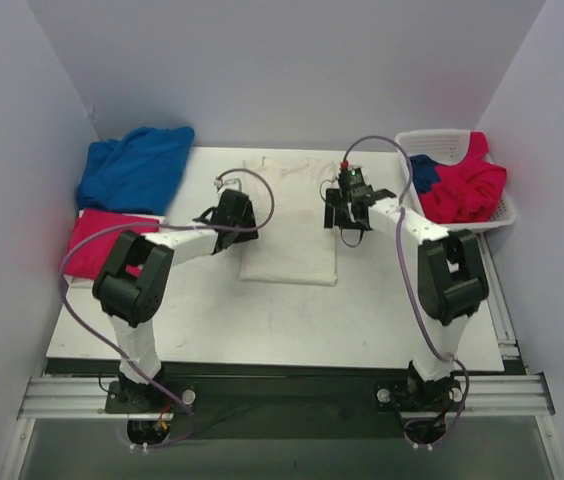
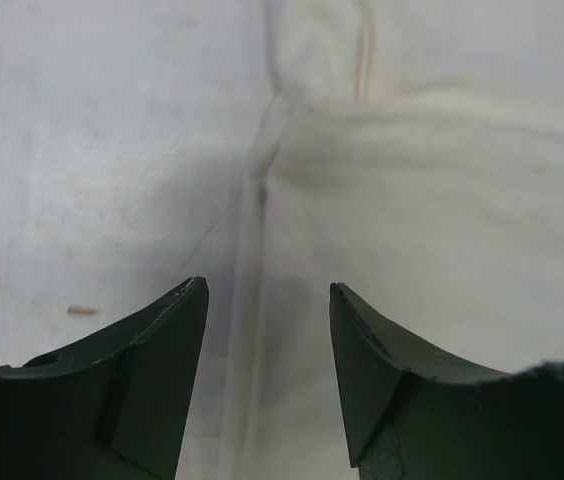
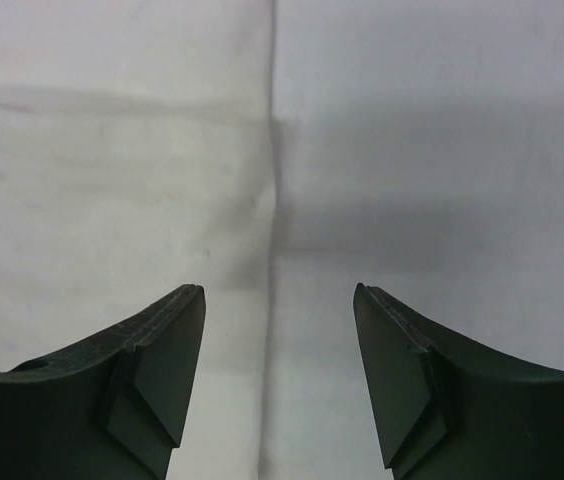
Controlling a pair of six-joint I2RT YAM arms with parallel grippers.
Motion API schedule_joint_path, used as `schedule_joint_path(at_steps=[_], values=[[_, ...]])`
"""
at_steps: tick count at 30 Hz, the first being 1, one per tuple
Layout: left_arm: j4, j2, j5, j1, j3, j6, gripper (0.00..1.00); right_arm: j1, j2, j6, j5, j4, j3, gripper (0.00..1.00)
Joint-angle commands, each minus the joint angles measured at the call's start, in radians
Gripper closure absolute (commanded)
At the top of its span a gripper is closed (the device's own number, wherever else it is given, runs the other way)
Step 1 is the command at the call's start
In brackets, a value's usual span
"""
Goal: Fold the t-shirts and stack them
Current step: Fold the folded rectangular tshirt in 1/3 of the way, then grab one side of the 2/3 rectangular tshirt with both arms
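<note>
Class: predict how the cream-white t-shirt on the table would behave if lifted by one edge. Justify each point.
The cream-white t-shirt would probably droop limply: it lies flat with soft creases. It is likely light, being thin cloth. Its folded layers may slip apart, as they merely lie on each other.

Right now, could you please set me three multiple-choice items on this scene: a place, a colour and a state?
1. Where on the table is the basket? A. far right corner B. near left corner C. centre
2. What colour is the shirt below the left gripper? A. blue B. cream-white C. crimson
3. How is the left gripper? A. shut on the shirt B. open, holding nothing C. shut, empty
Answers: A, it sits far right in the top view; B, pale cloth fills the left wrist view; B, its jaws stand apart over cloth.
</note>
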Motion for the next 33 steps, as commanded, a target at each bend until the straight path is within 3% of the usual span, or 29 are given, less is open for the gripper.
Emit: schedule_joint_path(at_steps=[1,6,14,22,33], values=[[0.099,-0.135,0.082,0.037,-0.175,-0.041,0.37,0.005,-0.213,0.058,-0.024,-0.005,-0.158,0.38],[0.175,-0.227,0.214,0.080,-0.310,-0.084,0.36,0.029,-0.389,0.123,-0.140,0.100,-0.397,0.38],[0.283,-0.287,0.421,0.128,-0.476,-0.159,0.36,0.078,-0.473,0.195,-0.206,0.332,-0.713,0.39],[0.350,-0.313,0.570,0.185,-0.597,-0.209,0.36,0.078,-0.398,0.225,-0.226,0.442,-0.761,0.43],[0.403,-0.279,0.667,0.192,-0.654,-0.245,0.38,0.086,-0.411,0.253,-0.236,0.438,-0.805,0.48]])
